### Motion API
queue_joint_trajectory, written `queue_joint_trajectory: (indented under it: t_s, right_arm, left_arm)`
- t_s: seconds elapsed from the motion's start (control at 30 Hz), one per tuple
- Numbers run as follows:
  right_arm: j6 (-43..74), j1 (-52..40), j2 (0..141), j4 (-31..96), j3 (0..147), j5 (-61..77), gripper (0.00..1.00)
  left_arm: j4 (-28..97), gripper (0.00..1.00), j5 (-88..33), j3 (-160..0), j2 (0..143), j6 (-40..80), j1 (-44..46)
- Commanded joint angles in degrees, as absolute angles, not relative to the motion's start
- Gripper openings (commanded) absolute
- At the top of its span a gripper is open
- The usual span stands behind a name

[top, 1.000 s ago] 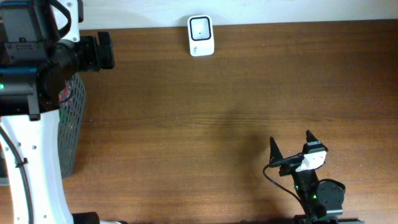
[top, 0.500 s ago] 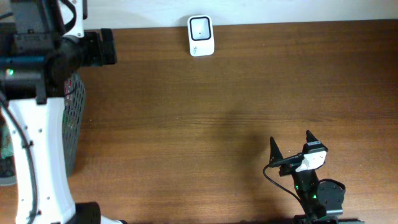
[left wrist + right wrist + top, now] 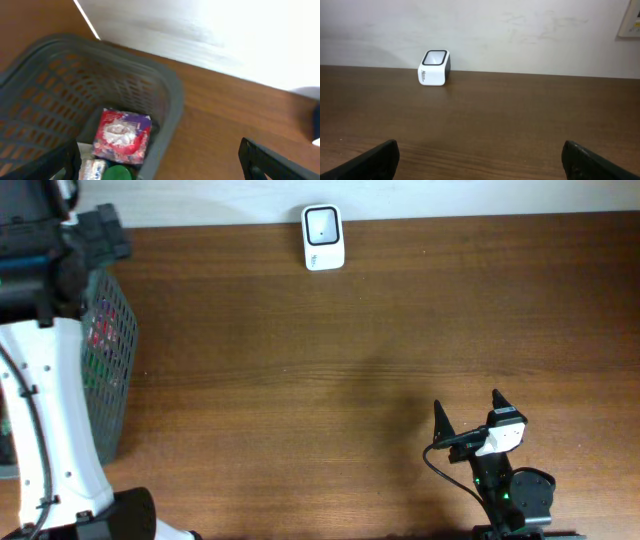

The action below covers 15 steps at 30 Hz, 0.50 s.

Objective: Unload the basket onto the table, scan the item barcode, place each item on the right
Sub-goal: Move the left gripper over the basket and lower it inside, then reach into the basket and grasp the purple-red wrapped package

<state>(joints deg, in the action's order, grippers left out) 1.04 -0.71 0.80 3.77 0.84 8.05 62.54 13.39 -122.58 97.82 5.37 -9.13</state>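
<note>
On the table (image 3: 350, 350), the scanner (image 3: 323, 238) sits at twelve o'clock, by the far edge. The basket (image 3: 112, 370) stands at nine o'clock, a packet (image 3: 122, 135) inside it (other items (image 3: 102, 171) lie beside it in the basket). The left gripper (image 3: 157, 152) hangs above the basket; the right gripper (image 3: 468, 412) is at five o'clock.

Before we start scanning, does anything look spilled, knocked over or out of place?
Nothing stands out. The scanner sits upright at the far edge of the table, and the red packet lies inside the basket, nothing spilled.
</note>
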Motion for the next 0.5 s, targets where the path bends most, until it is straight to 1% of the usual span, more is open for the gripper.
queue_joint_trajectory:
  t_s: [0.0, 0.03, 0.1, 0.17, 0.2, 0.23, 0.3, 0.43, 0.47]
  right_arm:
    - [0.7, -0.4, 0.5, 3.8, 0.3, 8.4, 0.99]
    - [0.7, -0.4, 0.5, 3.8, 0.3, 8.4, 0.99]
    - [0.7, -0.4, 0.5, 3.8, 0.3, 8.4, 0.99]
    - [0.7, -0.4, 0.5, 3.8, 0.3, 8.4, 0.99]
    - [0.7, -0.4, 0.5, 3.8, 0.3, 8.4, 0.99]
    - [0.7, -0.4, 0.5, 3.8, 0.3, 8.4, 0.99]
    - [0.7, -0.4, 0.5, 3.8, 0.3, 8.4, 0.99]
    - [0.7, -0.4, 0.5, 3.8, 0.3, 8.4, 0.99]
    - [0.7, -0.4, 0.5, 3.8, 0.3, 8.4, 0.99]
  left_arm:
    - [62.4, 0.99, 3.8, -123.5, 97.4, 8.9, -16.7]
    - [62.8, 0.99, 3.7, -123.5, 97.4, 13.5, -20.4]
    - [62.9, 0.99, 2.1, -123.5, 97.4, 14.5, -24.3]
    - [63.9, 0.99, 2.1, -123.5, 97.6, 8.2, -27.4]
    - [65.0, 0.99, 2.4, -123.5, 97.8, 2.4, -28.0]
    - [66.0, 0.99, 3.7, -123.4, 98.3, 0.1, -28.0]
    - [68.7, 0.99, 6.9, -123.4, 100.0, 1.2, -28.0]
    - [68.8, 1.00, 7.6, -123.0, 105.3, 3.5, -28.0]
    - [68.7, 0.92, 6.1, -123.0, 106.8, 4.7, -28.3]
